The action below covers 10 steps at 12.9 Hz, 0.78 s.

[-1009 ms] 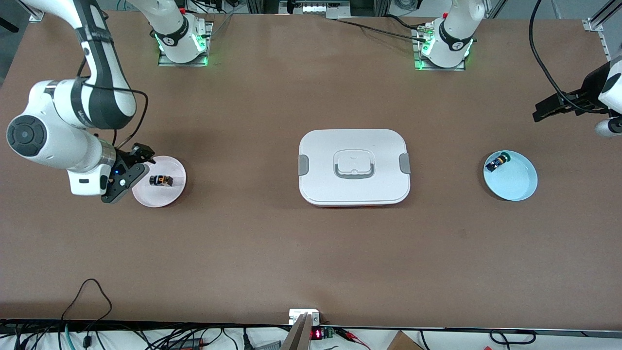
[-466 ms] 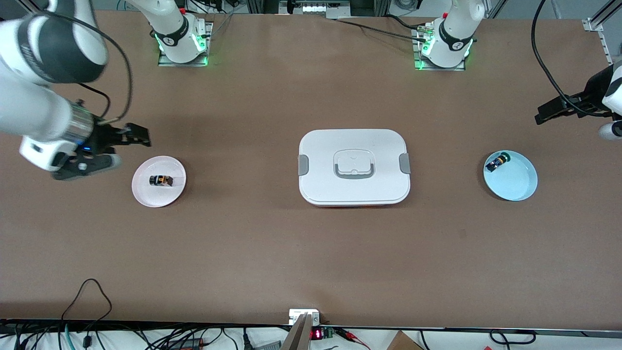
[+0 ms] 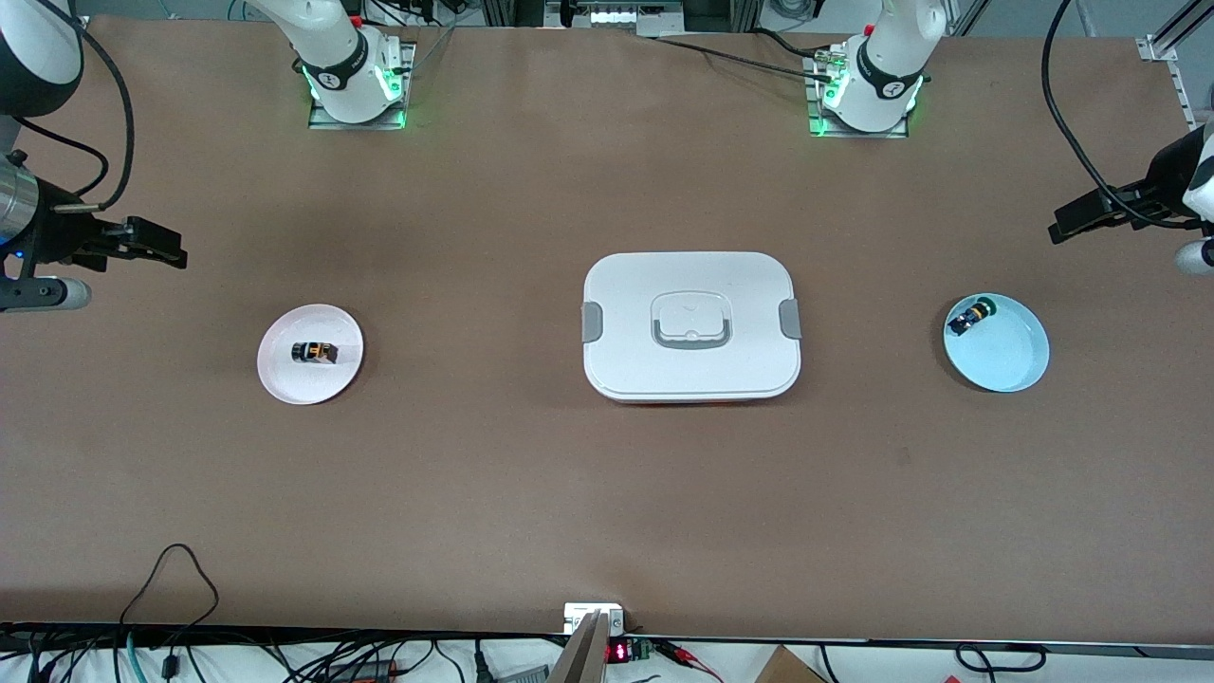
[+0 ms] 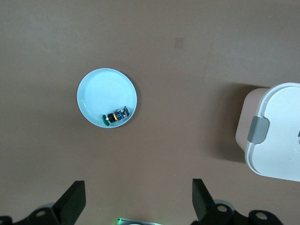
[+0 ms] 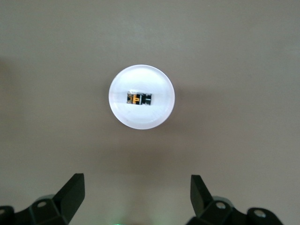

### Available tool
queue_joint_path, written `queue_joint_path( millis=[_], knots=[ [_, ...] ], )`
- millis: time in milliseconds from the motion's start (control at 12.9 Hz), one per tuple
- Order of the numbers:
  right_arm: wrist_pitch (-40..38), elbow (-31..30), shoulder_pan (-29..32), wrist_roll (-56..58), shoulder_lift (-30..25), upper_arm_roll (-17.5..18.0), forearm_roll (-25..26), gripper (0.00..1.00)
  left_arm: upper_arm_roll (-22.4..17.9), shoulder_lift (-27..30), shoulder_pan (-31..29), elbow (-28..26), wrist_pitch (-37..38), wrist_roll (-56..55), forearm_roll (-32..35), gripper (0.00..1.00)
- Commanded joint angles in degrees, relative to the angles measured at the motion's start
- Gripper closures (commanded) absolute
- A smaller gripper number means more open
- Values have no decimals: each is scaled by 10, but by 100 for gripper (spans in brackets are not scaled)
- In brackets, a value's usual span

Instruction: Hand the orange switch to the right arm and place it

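The orange switch (image 3: 314,353), tiny and black with a glowing orange part, lies on a small pale pink plate (image 3: 285,381) toward the right arm's end of the table. It also shows in the right wrist view (image 5: 138,99), on the plate (image 5: 140,121). My right gripper (image 3: 163,249) is open and empty, raised over bare table beside the plate, at the table's end; its jaws (image 5: 137,183) stand wide apart. My left gripper (image 3: 1067,226) is open and empty (image 4: 139,186), and waits over the table at the left arm's end.
A white lidded box (image 3: 689,325) with grey clips sits mid-table and shows in the left wrist view (image 4: 276,136). A light blue plate (image 3: 1013,365) toward the left arm's end holds a black-and-blue part with a green cap (image 3: 972,316), also in the left wrist view (image 4: 115,117).
My right gripper has risen and drawn away from the pink plate toward the table's end. The switch stays on the plate. The left arm has barely moved.
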<state>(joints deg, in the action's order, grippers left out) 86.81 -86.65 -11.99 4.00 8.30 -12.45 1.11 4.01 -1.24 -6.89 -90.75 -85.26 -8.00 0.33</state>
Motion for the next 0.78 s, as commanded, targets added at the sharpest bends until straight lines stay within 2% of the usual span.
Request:
queue_joint_path(
  millis=[0,311,699],
  knots=[
    [12,-60,-14,-19,-50,7,20,0,1,-10,-4,22,15,10,-5,0],
    [29,-136,-13,-44,-119,6,6,0,1,-14,-5,22,16,13,-7,0],
    [21,-139,-13,-45,-130,6,6,0,0,-14,-6,22,15,27,-9,0]
  ],
)
